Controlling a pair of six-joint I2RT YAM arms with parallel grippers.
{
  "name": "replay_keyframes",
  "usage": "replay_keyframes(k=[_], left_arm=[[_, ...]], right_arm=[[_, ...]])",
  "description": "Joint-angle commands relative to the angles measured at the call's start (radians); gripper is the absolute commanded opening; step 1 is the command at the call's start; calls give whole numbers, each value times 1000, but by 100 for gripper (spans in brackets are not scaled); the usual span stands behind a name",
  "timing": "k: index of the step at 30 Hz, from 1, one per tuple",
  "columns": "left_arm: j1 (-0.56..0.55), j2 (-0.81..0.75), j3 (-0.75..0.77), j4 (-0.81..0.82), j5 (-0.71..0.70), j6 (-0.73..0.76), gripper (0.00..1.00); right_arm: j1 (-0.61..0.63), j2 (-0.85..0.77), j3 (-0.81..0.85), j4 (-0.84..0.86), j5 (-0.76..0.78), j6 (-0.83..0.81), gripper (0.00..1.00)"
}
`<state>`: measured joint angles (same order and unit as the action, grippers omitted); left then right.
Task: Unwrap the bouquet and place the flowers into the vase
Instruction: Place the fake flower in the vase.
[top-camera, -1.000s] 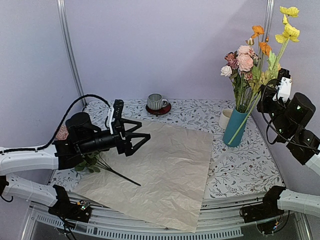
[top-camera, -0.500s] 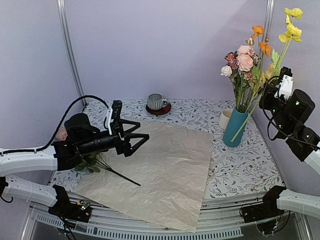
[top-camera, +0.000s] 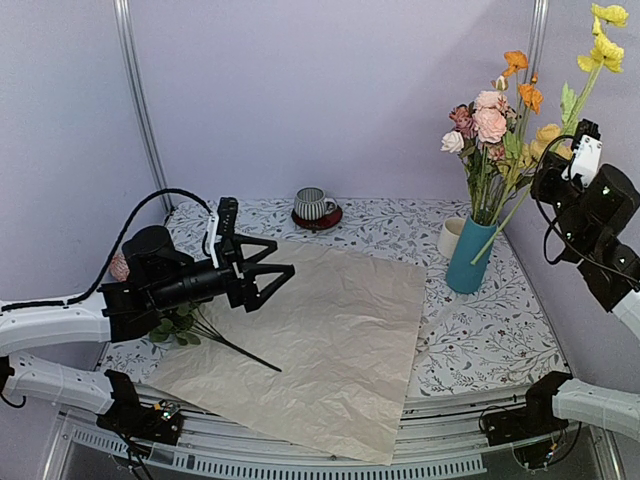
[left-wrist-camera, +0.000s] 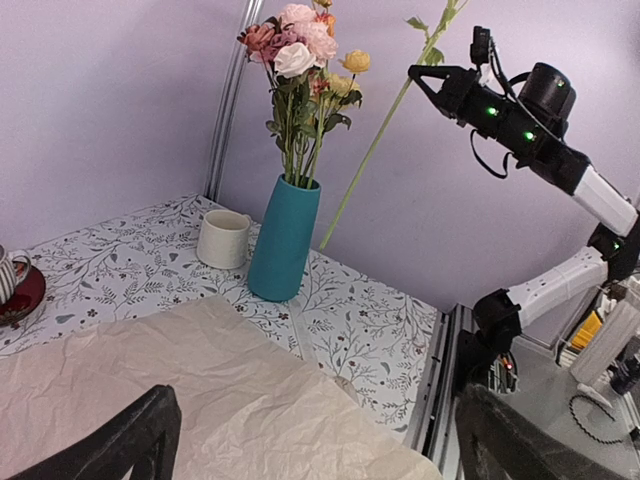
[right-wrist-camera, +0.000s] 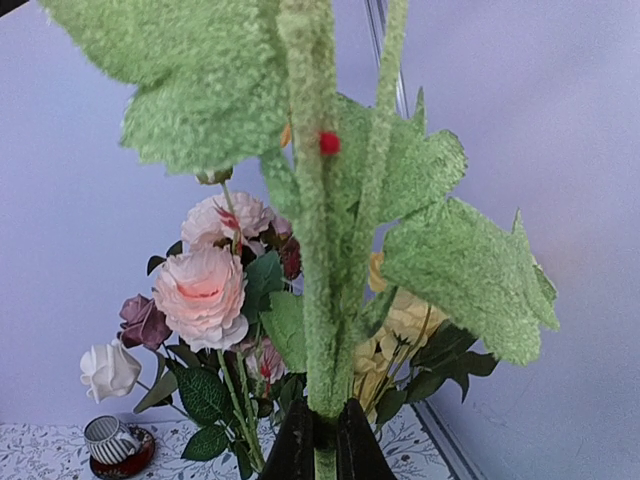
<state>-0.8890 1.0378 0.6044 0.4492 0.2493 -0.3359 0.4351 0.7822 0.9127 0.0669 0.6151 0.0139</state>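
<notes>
The right gripper (left-wrist-camera: 425, 78) pinches a yellow-flowered stem (left-wrist-camera: 375, 150) high up and to the right of the vase (top-camera: 470, 255), fingers clenched on it just under its leaves. The stem slants down with its foot beside the vase's wall, not inside. The high hold looks meant to let that foot clear the rim. Other flowers (top-camera: 488, 120) already stand in the vase. Far left of the vase, the left gripper (top-camera: 285, 257) hangs over the flattened paper (top-camera: 340, 340), fingers spread and empty — probably poised for the loose stems (top-camera: 185, 325) lying at the paper's left edge.
</notes>
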Motion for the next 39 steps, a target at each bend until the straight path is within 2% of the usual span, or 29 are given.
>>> replay_keyframes(k=[1, 11, 27, 32, 39], left_arm=[[-9, -26, -14, -5, -7, 20, 98], [-9, -24, -15, 0, -12, 28, 98], [-9, -40, -22, -10, -15, 32, 98], [-9, -44, -27, -11, -21, 31, 98], [-9, -50, -32, -18, -25, 34, 98]], right_arm=[[-24, 8, 82, 56, -4, -60, 1], [-28, 63, 221, 74, -1, -141, 1], [-44, 197, 253, 183, 5, -189, 1], [-47, 231, 250, 158, -7, -174, 1], [-59, 267, 228, 38, -27, -127, 1]])
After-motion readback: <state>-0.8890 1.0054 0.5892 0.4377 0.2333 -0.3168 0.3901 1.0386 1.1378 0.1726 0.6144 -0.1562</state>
